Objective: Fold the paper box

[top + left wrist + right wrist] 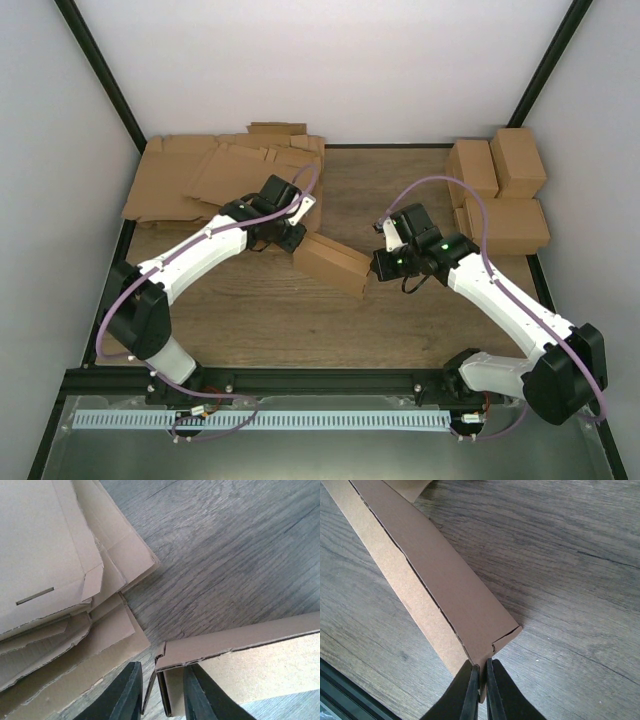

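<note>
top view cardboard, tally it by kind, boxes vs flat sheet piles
small oblong brown cardboard box, mid-table: 1
closed brown cardboard boxes, back right: 3 clearly visible
pile of flat brown cardboard sheets, back left: 1
total: 5

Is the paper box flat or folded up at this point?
Partly folded: the box shows a top and a side panel meeting at a crease, but at the left gripper its end flaps gape apart.
</note>
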You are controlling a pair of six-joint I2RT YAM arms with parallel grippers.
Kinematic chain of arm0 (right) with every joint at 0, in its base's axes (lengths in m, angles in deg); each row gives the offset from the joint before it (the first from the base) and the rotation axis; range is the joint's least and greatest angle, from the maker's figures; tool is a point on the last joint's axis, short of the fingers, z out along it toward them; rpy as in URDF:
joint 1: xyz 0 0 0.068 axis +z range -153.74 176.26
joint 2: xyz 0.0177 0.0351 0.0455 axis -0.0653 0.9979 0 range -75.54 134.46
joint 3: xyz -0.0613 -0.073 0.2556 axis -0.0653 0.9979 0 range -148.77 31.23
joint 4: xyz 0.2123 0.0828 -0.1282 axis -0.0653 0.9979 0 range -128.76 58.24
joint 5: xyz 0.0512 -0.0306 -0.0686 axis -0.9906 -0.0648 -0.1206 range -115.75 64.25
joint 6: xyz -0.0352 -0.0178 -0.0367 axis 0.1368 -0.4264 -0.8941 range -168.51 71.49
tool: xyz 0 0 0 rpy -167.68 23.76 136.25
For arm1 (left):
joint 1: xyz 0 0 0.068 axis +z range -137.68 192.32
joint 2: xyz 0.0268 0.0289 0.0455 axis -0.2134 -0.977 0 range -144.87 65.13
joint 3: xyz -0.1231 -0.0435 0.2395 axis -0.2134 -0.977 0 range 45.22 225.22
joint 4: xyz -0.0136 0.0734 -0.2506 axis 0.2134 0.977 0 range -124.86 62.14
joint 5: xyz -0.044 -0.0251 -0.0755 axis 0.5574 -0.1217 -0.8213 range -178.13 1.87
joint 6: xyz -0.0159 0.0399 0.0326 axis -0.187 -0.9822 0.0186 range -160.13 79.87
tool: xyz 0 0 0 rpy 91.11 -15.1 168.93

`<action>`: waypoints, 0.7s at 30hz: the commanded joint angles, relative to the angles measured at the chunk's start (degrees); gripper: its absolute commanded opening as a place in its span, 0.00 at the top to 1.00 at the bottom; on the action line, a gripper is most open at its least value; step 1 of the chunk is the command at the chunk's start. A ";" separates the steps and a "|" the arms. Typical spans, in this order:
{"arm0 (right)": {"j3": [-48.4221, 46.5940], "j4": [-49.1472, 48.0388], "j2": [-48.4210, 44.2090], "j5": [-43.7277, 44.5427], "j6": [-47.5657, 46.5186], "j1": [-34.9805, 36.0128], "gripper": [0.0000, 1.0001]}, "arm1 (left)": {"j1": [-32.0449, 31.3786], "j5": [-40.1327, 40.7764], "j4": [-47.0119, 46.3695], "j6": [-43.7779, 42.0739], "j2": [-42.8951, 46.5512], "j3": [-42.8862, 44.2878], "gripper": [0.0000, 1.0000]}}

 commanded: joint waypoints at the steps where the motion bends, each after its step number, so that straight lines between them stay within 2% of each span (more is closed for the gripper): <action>1: -1.97 0.33 0.50 -0.23 -0.52 0.43 0.93 | 0.28 0.15 0.33 0.12 1.52 1.90 0.79; 3: -2.02 0.36 0.52 -0.12 -0.48 0.35 0.93 | 0.28 1.24 0.81 0.65 1.41 2.10 0.82; 17: -2.28 0.80 0.85 0.14 -0.41 0.42 0.93 | 0.20 3.32 2.34 2.40 3.14 2.25 0.82; 20: -2.28 0.85 0.81 0.15 -0.41 0.45 0.93 | 0.20 3.04 2.37 2.40 3.37 2.19 0.95; 21: -2.28 0.84 0.83 0.21 -0.39 0.40 0.93 | 0.20 2.87 2.43 2.45 3.37 2.18 0.96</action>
